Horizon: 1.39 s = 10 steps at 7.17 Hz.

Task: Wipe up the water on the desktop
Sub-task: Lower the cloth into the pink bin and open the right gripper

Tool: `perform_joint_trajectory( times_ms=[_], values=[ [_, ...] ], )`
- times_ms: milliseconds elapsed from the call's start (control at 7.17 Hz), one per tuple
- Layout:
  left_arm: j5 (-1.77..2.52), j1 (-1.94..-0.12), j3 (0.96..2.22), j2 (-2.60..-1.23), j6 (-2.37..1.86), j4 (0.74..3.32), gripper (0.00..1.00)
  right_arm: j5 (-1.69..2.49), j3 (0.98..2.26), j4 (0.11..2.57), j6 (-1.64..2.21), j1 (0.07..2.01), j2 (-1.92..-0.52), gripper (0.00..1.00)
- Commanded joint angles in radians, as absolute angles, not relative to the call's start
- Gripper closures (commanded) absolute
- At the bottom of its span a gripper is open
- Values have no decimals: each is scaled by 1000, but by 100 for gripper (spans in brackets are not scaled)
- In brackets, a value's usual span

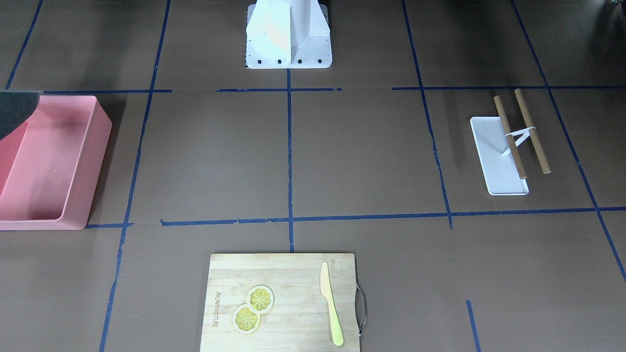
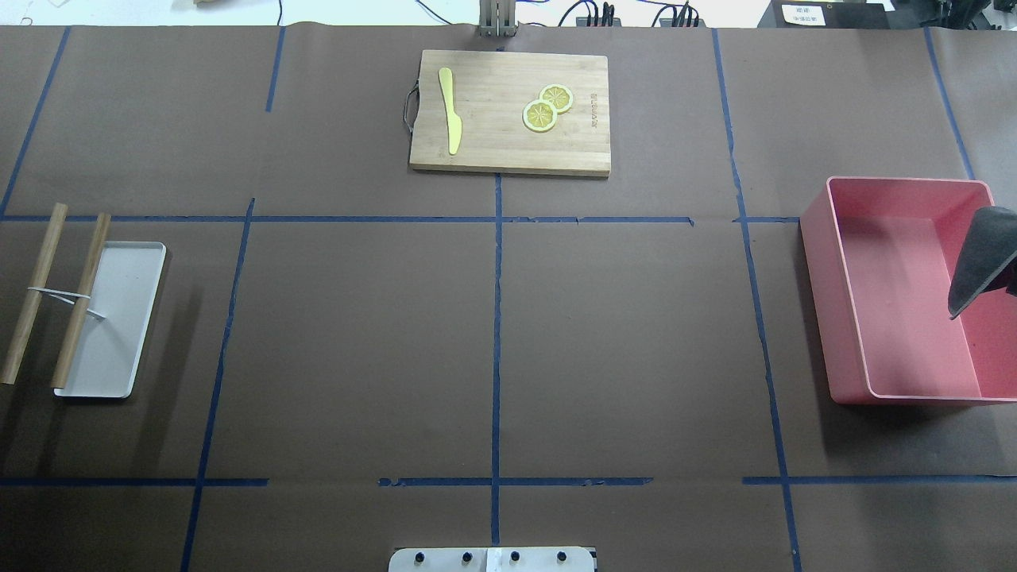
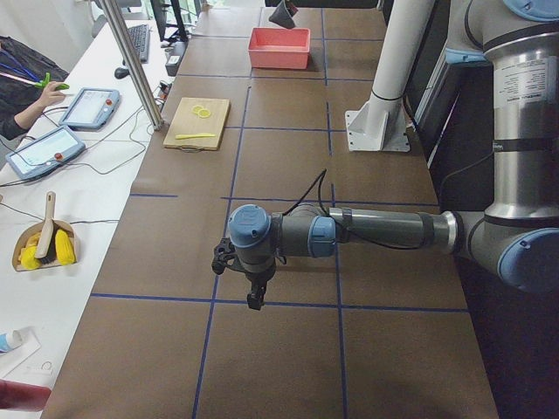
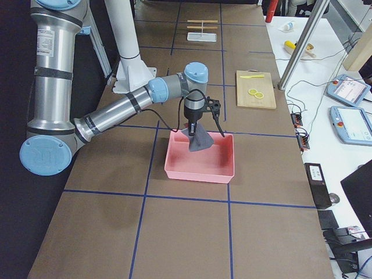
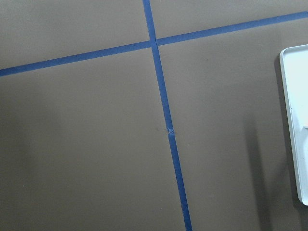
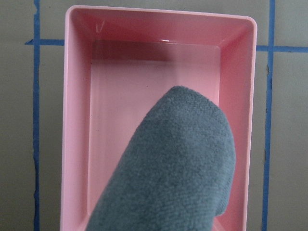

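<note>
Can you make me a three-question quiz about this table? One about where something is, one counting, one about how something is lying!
1. How many lemon slices are on the cutting board? A one, B two, C four.
2. Where is the grey cloth? A flat on the cutting board, B hanging over the pink bin, C on the floor.
3. How is the yellow knife? A lying flat, B standing on its tip, C snapped in half.

Answers: 1 B, two round slices overlap on the board. 2 B, it hangs over the bin's open top. 3 A, it lies whole beside the slices.
</note>
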State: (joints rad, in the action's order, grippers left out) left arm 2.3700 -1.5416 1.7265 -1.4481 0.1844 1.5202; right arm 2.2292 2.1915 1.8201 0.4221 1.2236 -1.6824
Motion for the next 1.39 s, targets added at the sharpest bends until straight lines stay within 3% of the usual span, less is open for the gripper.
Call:
perform_joint_trajectory(
  times_ms=[0,697,1255],
  values=[
    [2370,-1542,1727,-1448,184,1520,0,2230,2191,1816,431,1229,-1681,0],
    [2370,-1542,1726,-1450,184,1520,0,2233,2175,1816,363,1284,-1687,0],
    [2370,-1542,1724,-1450,184,1520,0,2313,1996,1816,-163,1563,-1781,0]
  ],
)
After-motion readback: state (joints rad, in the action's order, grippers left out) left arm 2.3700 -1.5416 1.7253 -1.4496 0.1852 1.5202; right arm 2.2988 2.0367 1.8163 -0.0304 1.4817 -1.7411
